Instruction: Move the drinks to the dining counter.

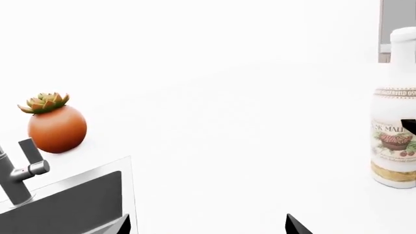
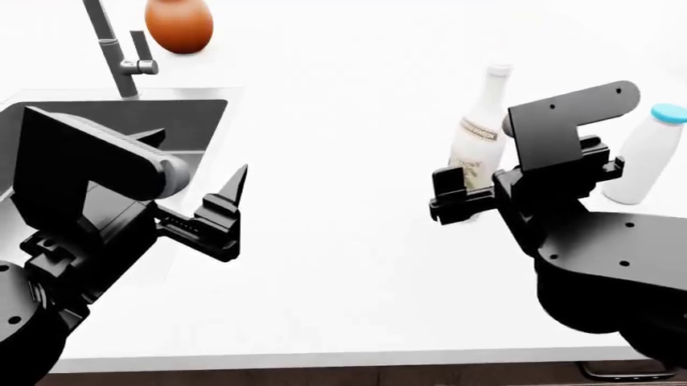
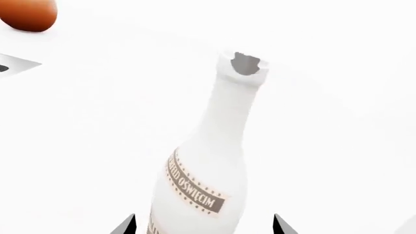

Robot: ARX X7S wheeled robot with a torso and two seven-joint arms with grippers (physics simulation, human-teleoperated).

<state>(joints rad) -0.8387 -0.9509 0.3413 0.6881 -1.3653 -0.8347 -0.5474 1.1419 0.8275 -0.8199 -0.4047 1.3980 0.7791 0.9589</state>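
Observation:
The tall cream bottle (image 2: 480, 129) with a brown-printed label stands upright on the white dining counter (image 2: 343, 257), to the right of the sink. My right gripper (image 2: 464, 201) is open around its lower body. In the right wrist view the bottle (image 3: 208, 165) sits between the two fingertips with a gap on each side. A plain white bottle (image 2: 648, 157) with a light-blue cap stands further right, partly hidden by the right arm. My left gripper (image 2: 228, 211) hangs open and empty near the sink's edge. The left wrist view shows the cream bottle (image 1: 394, 131) at the far side.
A steel sink (image 2: 64, 121) is built into the counter at the left, with a dark faucet (image 2: 116, 52) behind it. An orange pot with a succulent (image 2: 179, 24) stands beyond the faucet. The counter's front edge (image 2: 343, 358) runs just below the arms.

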